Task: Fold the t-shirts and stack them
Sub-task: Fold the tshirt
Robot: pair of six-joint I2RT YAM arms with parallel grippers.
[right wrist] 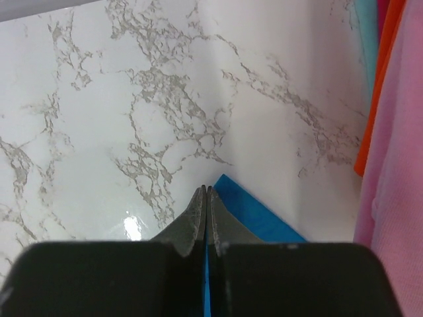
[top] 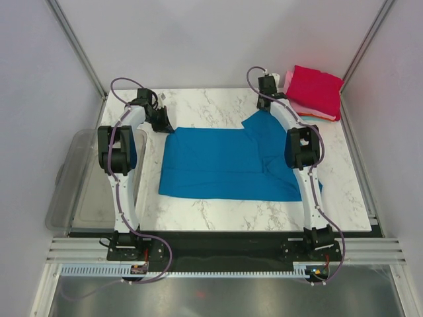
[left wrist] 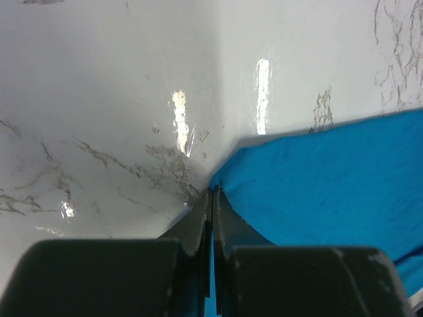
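Observation:
The bright blue t-shirt (top: 225, 162) lies spread on the marble table (top: 211, 105). My left gripper (top: 165, 125) is at its far left corner, and in the left wrist view the jaws (left wrist: 213, 193) are shut with blue cloth (left wrist: 330, 178) pinched between them. My right gripper (top: 263, 105) is at the far right corner, and in the right wrist view the jaws (right wrist: 205, 190) are shut on a blue corner (right wrist: 254, 214). A stack of folded shirts (top: 316, 91), crimson on top, sits at the back right.
A clear grey bin (top: 73, 185) stands on the table's left end beside the left arm. In the right wrist view the stack's pink (right wrist: 396, 165), orange (right wrist: 380, 99) and teal (right wrist: 365, 33) layers are close on the right. Enclosure walls surround the table.

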